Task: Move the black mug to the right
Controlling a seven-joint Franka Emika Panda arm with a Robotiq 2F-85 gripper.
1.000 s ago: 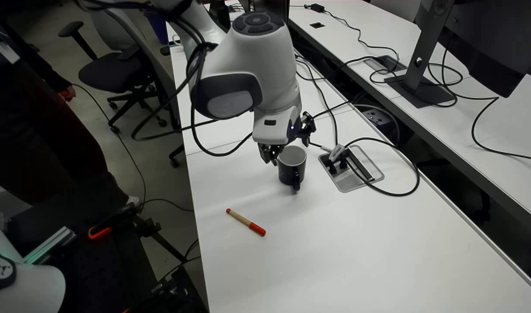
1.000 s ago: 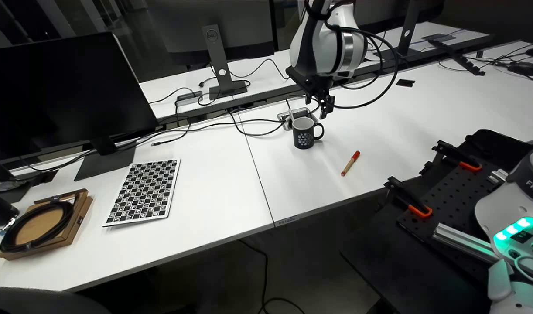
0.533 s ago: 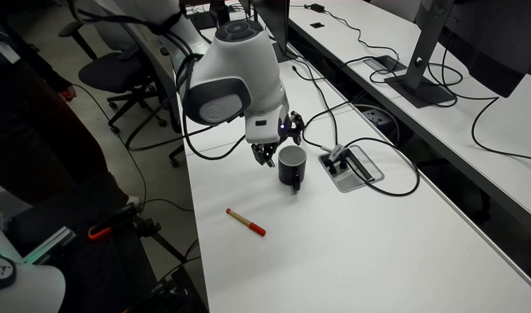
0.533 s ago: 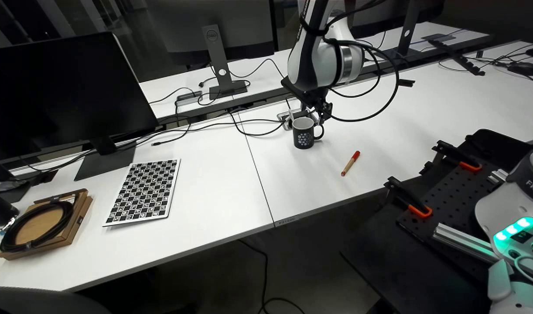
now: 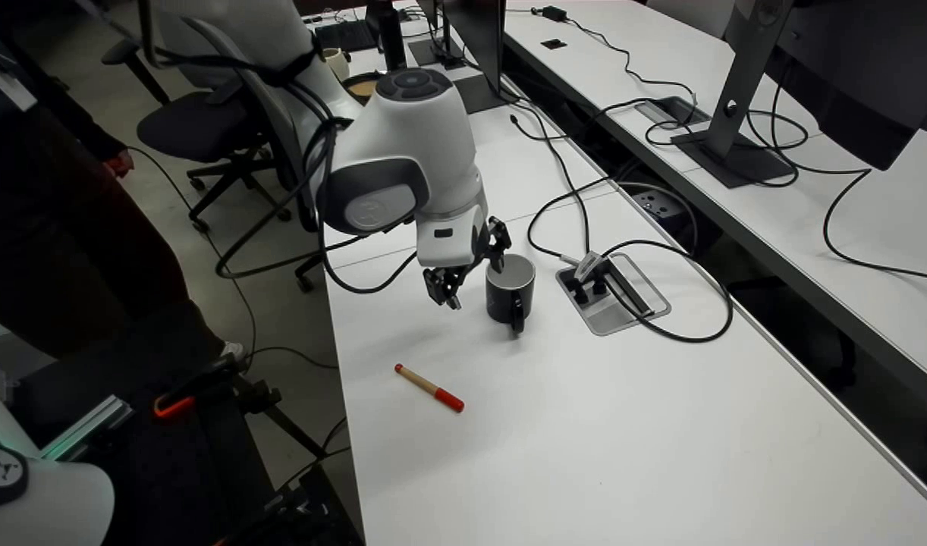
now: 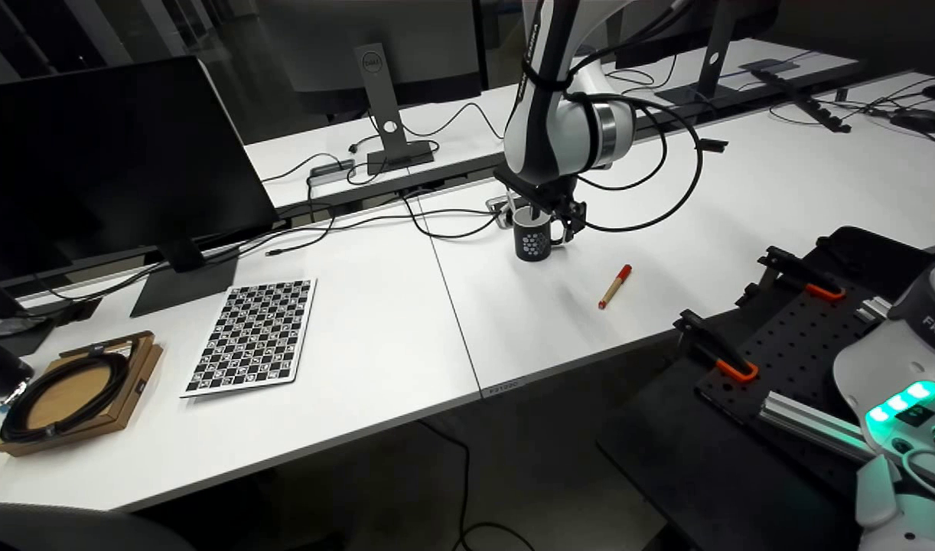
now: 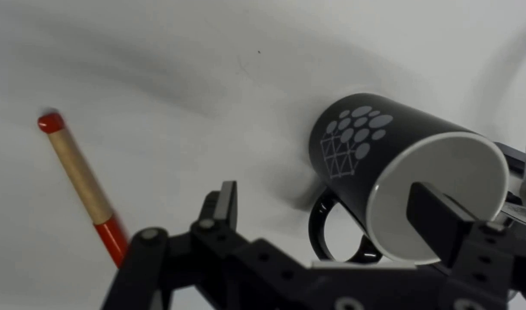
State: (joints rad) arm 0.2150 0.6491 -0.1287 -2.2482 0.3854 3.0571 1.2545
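The gripper (image 5: 476, 285) is hanging close beside and above the black mug (image 7: 388, 142), its fingers (image 7: 439, 224) standing well spread and pinching nothing. In the wrist view, one finger is overlapping the mug's mouth at lower right, while its partner is sitting nearer bottom centre, left of the handle (image 7: 317, 228); whether the former is dipping inside the rim or only passing over it, I cannot tell. The mug is standing upright on the desk (image 5: 623, 440), just right of the middle in both exterior views.

By my reading, the operator is lining up the grasp, with the rightward shift yet to come. The next move is probably calling for centring the mug's wall or handle between the fingers, lowering, then drawing them together; a finger catching the rim could be tipping it.

The mug's pale inside is showing no contents, though the finger is covering part of it. Farther out, a red-and-tan marker (image 7: 77, 172) is lying at the wrist view's left. Right of the mug in an exterior view, a recessed cable box (image 5: 614, 315) is holding black plugs (image 5: 581, 290). At far lower left of an exterior view, a cardboard box (image 6: 73, 396) is carrying coiled black cable (image 6: 120, 376).
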